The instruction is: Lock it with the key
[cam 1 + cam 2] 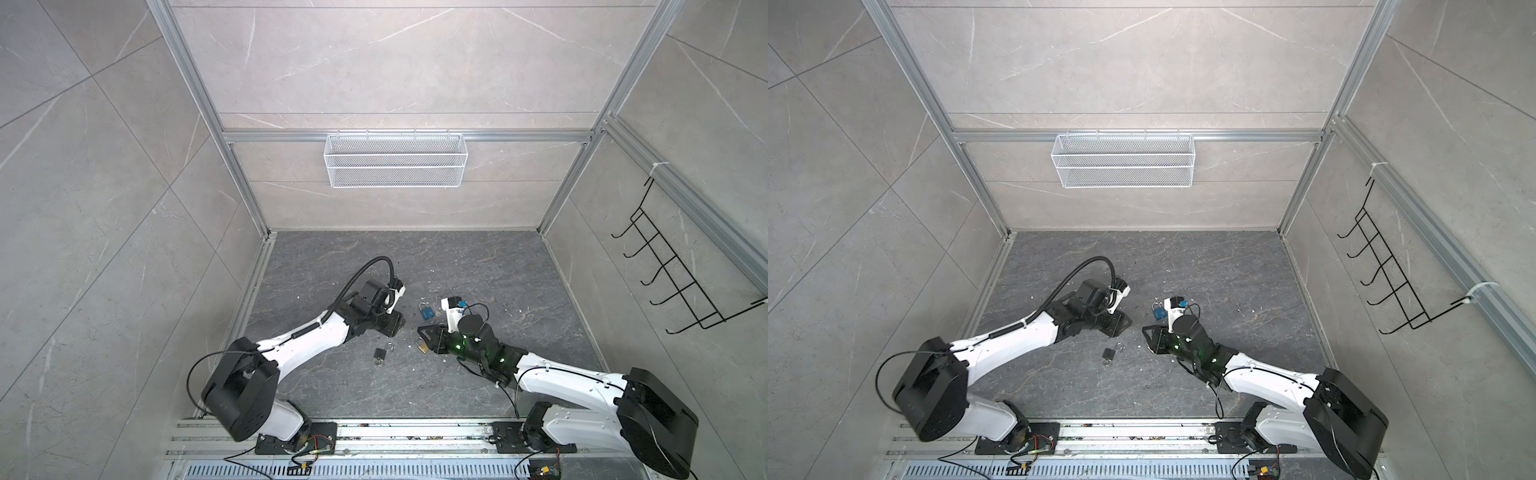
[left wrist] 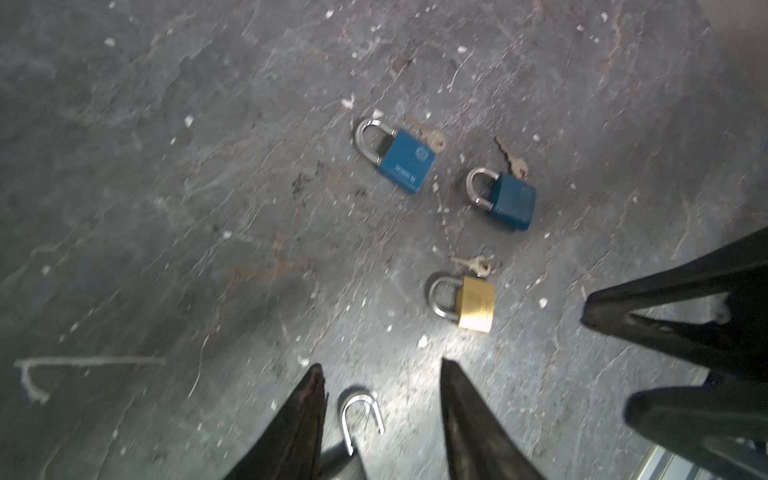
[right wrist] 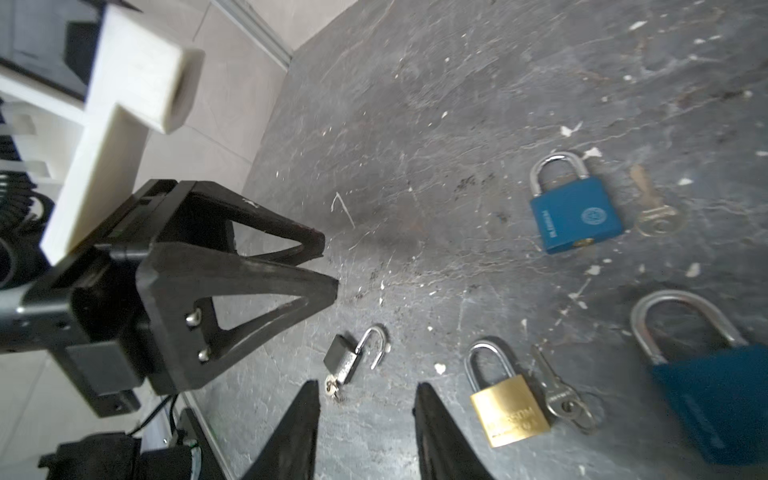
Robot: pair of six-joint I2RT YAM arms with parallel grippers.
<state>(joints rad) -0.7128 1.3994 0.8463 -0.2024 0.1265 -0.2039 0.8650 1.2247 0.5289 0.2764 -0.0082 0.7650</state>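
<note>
A small black padlock lies on the dark floor with its shackle swung open and a key in its keyhole. In both top views it lies between the two arms. My left gripper is open well above the floor; the open shackle lies clear of its fingers, untouched. My right gripper is open too, with its tips well away from the key end of the padlock and nothing held. The grippers face each other closely.
A brass padlock with keys lies beside the right gripper. A blue padlock with its key and a second blue padlock lie further out. A white wire basket hangs on the back wall.
</note>
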